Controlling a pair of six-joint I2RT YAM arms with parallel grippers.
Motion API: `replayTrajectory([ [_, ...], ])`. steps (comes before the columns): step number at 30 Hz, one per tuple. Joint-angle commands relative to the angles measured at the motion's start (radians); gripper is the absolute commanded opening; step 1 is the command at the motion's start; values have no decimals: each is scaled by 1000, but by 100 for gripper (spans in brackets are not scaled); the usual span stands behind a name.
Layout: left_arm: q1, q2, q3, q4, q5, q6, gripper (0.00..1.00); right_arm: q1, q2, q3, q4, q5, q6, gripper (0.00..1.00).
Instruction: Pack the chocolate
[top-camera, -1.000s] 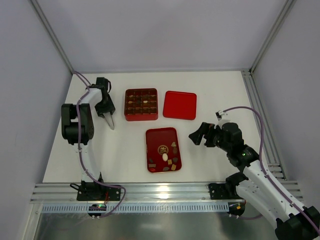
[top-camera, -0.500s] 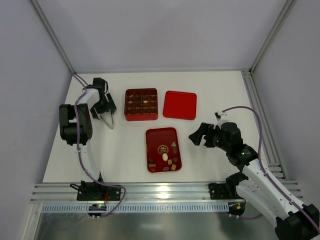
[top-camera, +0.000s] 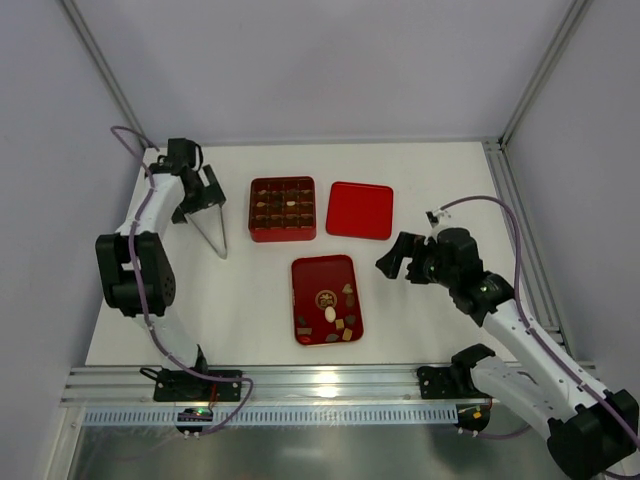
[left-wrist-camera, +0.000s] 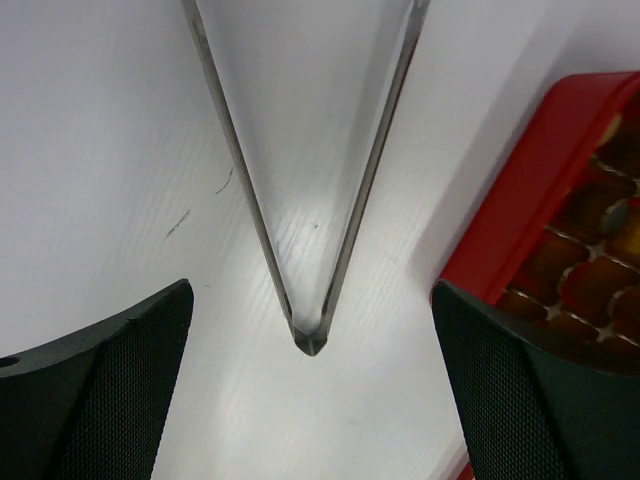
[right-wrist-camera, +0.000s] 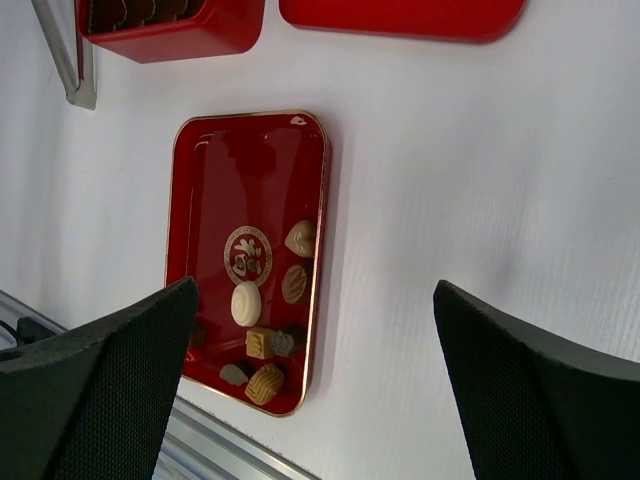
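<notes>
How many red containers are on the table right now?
3: the grid box at far centre, the flat lid beside it on the right, the gold-rimmed tray nearer the arms.

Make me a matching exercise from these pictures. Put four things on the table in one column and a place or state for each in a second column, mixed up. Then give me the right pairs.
Things:
1. grid box
2. flat lid
3. gold-rimmed tray
4. metal tongs

Place or state:
A. loose chocolates lying on it
B. plain red, just right of the box
C. silver-grey, furthest left of the four
D. pieces sorted into square compartments

Pairs: 1-D, 2-B, 3-A, 4-C.
</notes>
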Motion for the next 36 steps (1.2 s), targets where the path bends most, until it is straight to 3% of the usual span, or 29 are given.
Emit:
replayTrajectory([
  [1,5,-150,48,-14,27,14,99,4,69,111,-17,31,15,100],
  [5,-16,-279,18,13,93,-6,99,0,184,211,-15,86,9,100],
  [10,-151,-429,-69,41,167,-26,99,-58,436,382,-15,104,-7,99],
  [13,-221,-523,-143,66,213,-42,99,-108,619,509,-24,109,-22,91],
  [15,-261,-580,-186,75,230,-49,99,-140,729,597,-56,103,-37,80],
  [20,-402,-637,-226,92,264,-57,98,-182,1023,843,-132,118,-60,72],
  [23,-426,-640,-234,90,293,-51,98,-196,1141,950,-176,137,-71,67],
  [30,-427,-617,-231,93,340,-42,98,-201,1277,1051,-219,175,-88,48],
  [36,-438,-559,-194,90,363,-42,98,-201,1291,1015,-198,206,-96,43],
])
